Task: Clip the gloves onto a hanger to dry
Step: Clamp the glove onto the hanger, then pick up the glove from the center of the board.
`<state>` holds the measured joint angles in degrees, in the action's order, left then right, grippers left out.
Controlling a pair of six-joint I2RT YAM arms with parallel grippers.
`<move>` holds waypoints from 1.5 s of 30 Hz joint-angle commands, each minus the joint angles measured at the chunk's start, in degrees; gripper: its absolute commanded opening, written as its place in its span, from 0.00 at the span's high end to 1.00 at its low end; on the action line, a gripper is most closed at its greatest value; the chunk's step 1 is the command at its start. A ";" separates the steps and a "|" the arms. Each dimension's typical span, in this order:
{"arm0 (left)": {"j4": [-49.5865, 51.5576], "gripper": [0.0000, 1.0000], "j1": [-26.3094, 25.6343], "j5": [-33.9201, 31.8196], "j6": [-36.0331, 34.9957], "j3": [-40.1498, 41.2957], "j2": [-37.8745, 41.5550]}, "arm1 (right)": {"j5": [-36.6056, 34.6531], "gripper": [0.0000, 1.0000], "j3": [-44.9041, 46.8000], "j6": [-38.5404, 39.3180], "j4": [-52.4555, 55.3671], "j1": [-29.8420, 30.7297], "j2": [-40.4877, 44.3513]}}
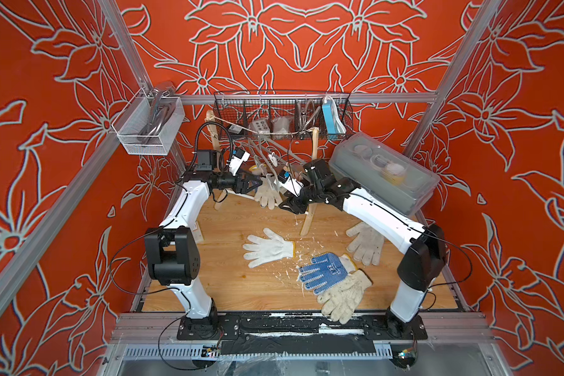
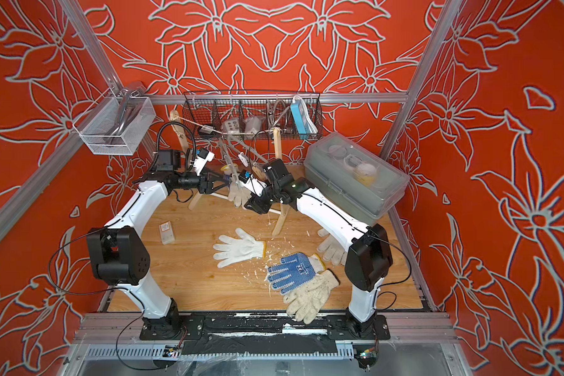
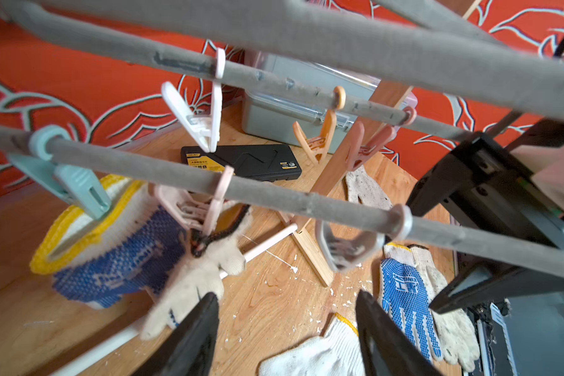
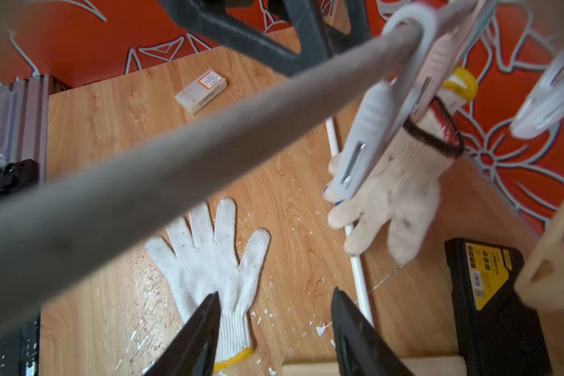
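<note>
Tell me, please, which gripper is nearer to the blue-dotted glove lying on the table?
Right. The right gripper hovers above the table, behind and left of the blue-dotted glove; the left gripper is farther back and further left.

centre-right glove [image 2: 331, 251]: half hidden behind right arm [image 2: 326, 208] | hanging glove [image 4: 401, 195]: blurred | hanger bar [image 4: 176, 156]: out of focus

Red walls [image 1: 290, 42] with pale flower outlines fill a top view. Aluminium posts [image 1: 126, 45] rise at both upper sides. A wire basket [image 1: 228, 107] hangs at centre, above a wood tabletop [image 1: 235, 280] flecked white.
</note>
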<state>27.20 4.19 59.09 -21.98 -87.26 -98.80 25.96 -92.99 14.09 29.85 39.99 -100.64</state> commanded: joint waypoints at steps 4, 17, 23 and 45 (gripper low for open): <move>-1.56 0.31 0.91 -0.84 1.52 1.04 4.20 | -2.87 0.39 15.84 -15.41 -6.24 0.30 8.42; -3.03 0.27 1.15 -5.52 4.90 8.46 11.03 | -11.89 0.36 39.44 -31.32 -17.14 7.61 12.26; -2.58 0.24 1.12 -9.48 6.50 14.42 16.04 | -13.63 0.37 38.78 -30.79 -19.32 9.44 5.37; -2.06 0.24 -0.06 -9.24 8.08 23.25 22.15 | -18.08 1.00 34.84 -22.59 -19.32 10.81 3.35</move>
<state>24.77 4.75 48.69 -13.10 -64.93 -78.50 10.00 -56.21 -12.45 9.10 50.33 -100.88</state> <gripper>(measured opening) 0.764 0.046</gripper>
